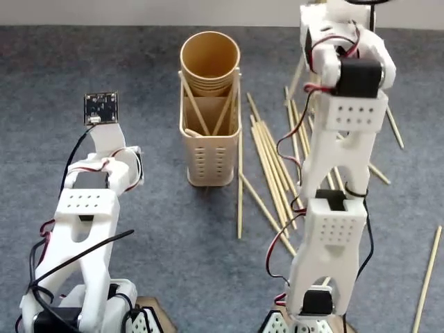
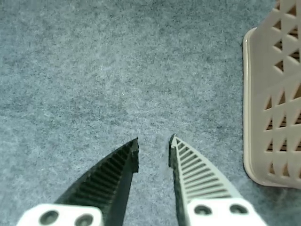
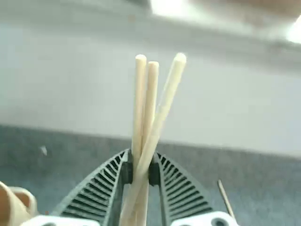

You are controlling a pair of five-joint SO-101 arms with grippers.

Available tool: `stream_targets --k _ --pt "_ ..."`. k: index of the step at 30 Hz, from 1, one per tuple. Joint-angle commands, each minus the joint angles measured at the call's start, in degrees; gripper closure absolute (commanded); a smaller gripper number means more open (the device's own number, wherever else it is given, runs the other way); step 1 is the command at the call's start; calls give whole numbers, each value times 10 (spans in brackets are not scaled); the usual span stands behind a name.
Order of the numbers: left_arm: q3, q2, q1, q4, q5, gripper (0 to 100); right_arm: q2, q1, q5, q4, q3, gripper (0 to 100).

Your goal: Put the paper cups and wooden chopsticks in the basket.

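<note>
Basket (image 1: 208, 156), one, sits mid-table toward the far edge, holding a nested cup stack (image 1: 209, 61), its count unclear, and at least two chopsticks (image 1: 198, 114). Roughly a dozen loose chopsticks (image 1: 267, 163) lie on the table (image 1: 152, 229) toward its right edge. Right gripper (image 3: 141, 172) is clamped on three sticks (image 3: 149, 103); left gripper (image 2: 154, 143), narrowly parted and empty, hangs beside the basket
</note>
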Motion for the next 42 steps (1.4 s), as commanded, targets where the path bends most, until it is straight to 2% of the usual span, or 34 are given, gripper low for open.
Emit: stream_targets --k 1,3,9,17,27,39,42 --pt "5 -11 10 -29 -38 857 -14 -35 -19 -3 -112 993" --pt "14 -11 11 -44 -57 857 -29 -56 -27 -18 -119 993" --pt "20 -11 10 -51 -56 857 -43 -105 -53 -87 -102 993" --pt "20 -11 10 -53 -57 857 -51 -153 -55 -93 -102 993" --pt "20 -11 10 -53 -58 857 -59 -197 -85 -4 -102 993" --pt "20 -11 8 -53 -58 857 -57 -197 -87 41 -102 988" --pt "20 -11 8 -53 -58 857 -57 -196 -131 43 -102 988"
